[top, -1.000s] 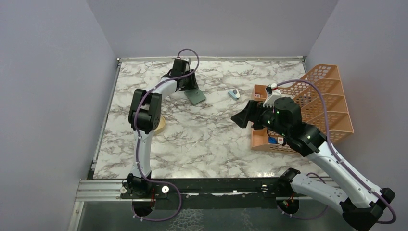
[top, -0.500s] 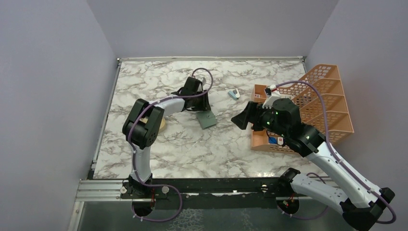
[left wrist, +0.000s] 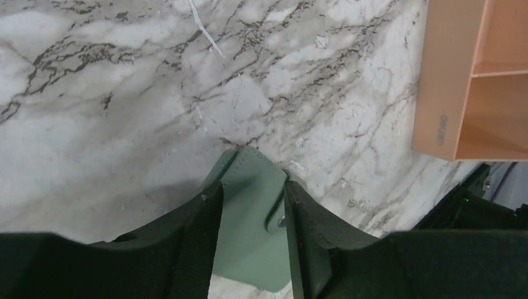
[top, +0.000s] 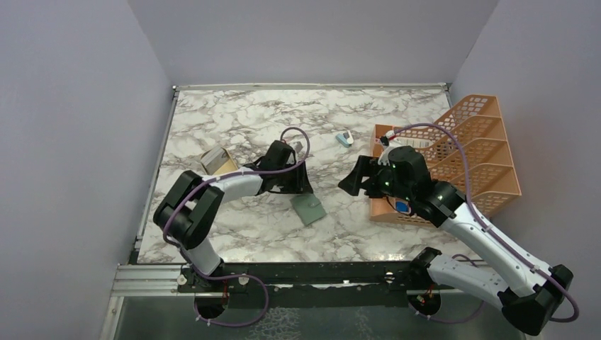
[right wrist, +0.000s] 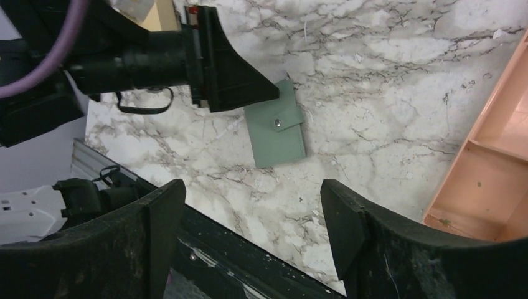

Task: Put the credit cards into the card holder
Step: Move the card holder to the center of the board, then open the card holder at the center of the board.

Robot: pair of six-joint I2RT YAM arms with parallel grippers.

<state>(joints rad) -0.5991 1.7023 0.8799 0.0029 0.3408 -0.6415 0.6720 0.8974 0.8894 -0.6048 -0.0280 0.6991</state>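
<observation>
left pincer (top: 300, 191) clenched on wallet (top: 310, 210). we see wallet hauled from far side to near centre within 1 s, snapped shut. right pincer (top: 352, 181) released, hovering close. we judge opening comes next.

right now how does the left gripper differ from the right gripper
The left gripper has its fingers close together at the green card holder; the right gripper is spread wide around nothing. The left gripper is down at the marble table; the right gripper hangs above it, near the orange file rack. Both are black and two-fingered.
</observation>
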